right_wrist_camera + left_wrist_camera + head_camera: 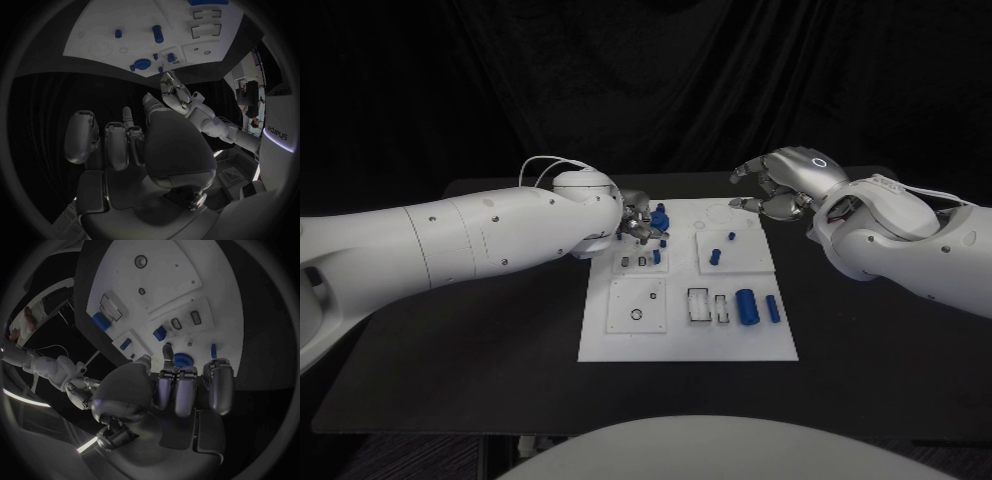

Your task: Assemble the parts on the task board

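1. Task board [687,335]: a white plate lying flat at the centre of the black tabletop [877,350], set between both arms so either can reach it.

2. Left hand [638,222]: enters from the left of the frame and sits over the board's upper-left corner. In the left wrist view its fingertips [167,351] hover above the board beside a round blue part [182,360]. I judge this a reach toward a small blue part nearby, though which one is not fully clear.

3. Round blue part, head view [659,214]: just above the left hand's fingers, at the board's upper-left edge.

4. Right hand [780,187]: hangs over the board's upper-right corner, fingers curled inward with nothing in them; the right wrist view shows those fingers [119,142] over dark tabletop, apart from the board. It appears parked clear of the working arm.

5. Blue cylinder [747,305] and slim blue peg [772,309]: lying on the board's lower right, beside open rectangular slots [698,304], apparently awaiting insertion.

6. Small blue pegs [714,256]: standing in the upper-right panel, seemingly seated already.
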### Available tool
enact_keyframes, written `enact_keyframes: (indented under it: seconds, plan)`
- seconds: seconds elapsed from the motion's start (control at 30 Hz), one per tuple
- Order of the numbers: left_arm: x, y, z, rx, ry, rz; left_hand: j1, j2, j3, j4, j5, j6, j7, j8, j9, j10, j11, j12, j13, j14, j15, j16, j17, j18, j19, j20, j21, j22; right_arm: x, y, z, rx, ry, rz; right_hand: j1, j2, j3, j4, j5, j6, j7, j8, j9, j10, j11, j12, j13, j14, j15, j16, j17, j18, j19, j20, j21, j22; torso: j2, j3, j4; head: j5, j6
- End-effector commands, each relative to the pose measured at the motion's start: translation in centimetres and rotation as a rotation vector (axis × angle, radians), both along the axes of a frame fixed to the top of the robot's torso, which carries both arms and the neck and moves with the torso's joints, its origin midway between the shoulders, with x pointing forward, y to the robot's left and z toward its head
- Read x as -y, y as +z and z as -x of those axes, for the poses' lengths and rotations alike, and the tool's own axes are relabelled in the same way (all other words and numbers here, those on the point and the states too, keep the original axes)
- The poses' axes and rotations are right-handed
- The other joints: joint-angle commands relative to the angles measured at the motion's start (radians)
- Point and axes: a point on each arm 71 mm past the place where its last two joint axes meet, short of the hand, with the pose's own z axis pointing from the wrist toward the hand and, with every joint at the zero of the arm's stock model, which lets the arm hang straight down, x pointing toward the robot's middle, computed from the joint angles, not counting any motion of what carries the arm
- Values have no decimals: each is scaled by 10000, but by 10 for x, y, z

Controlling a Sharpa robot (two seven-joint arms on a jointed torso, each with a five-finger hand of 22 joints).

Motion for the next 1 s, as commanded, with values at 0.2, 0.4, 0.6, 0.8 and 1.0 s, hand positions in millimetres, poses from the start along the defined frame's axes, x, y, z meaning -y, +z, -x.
enact_keyframes:
  seconds: [0.2, 0.4, 0.6, 0.8, 1.0]
  plan:
    - [6, -4, 0, -36, -169, 141, 81, -6, 19, -65, 60, 96, -24, -56, 20, 1040, -63, 34, 2630, 1038, -77, 24, 2632, -107, -3, -14, -53, 473, 0, -1, 1, -41, -72, 20, -12, 112, -16, -33, 60, 77, 27, 70, -14, 292, 6, -60, 2035, 656, 4, -42, 1584, 71, 34, -13, -73, 1718, 14, 4, 17, 26, 2]
    - [10, -11, 2, -148, -232, 173, 99, -3, 28, -73, 78, 128, -27, -85, 31, 1040, -65, 34, 2630, 1038, -78, 24, 2632, -107, -2, -15, -57, 472, 0, -1, 1, -53, -57, 21, -12, 112, -16, -33, 60, 77, 27, 70, -14, 292, 6, -60, 2035, 656, 4, -42, 1584, 71, 34, -13, -73, 1718, 16, 8, 4, 46, 2]
    - [11, -17, 3, -284, -234, 138, 102, 0, 30, -74, 87, 148, -29, -97, 37, 1040, -67, 34, 2630, 1038, -79, 24, 2632, -107, 2, -16, -58, 475, 0, -1, 2, -61, -45, 24, -12, 112, -16, -33, 60, 77, 27, 70, -14, 292, 6, -60, 2035, 656, 4, -42, 1584, 71, 34, -13, -73, 1718, 54, 3, 12, 33, 2]
    - [11, -22, 4, -362, -176, 104, 122, 10, 44, -81, 118, 218, -40, -142, 60, 1040, -75, 34, 2630, 1038, -85, 24, 2632, -111, 21, -20, -56, 492, 0, -1, 2, -79, -37, 40, -12, 112, -16, -33, 60, 77, 27, 70, -14, 292, 6, -60, 2035, 656, 4, -42, 1584, 71, 34, -13, -73, 1718, 43, -3, 13, 21, 2]
    - [9, -25, 3, -365, -96, 94, 174, 1, 66, -117, 163, 286, -54, -204, 95, 1040, -88, 34, 2630, 1038, -96, 24, 2632, -112, 33, -28, -61, 500, 0, -1, 1, -93, -32, 55, -12, 112, -16, -33, 60, 77, 27, 70, -14, 292, 6, -60, 2035, 656, 4, -42, 1584, 71, 34, -13, -73, 1718, 7, -5, 5, 32, 2]
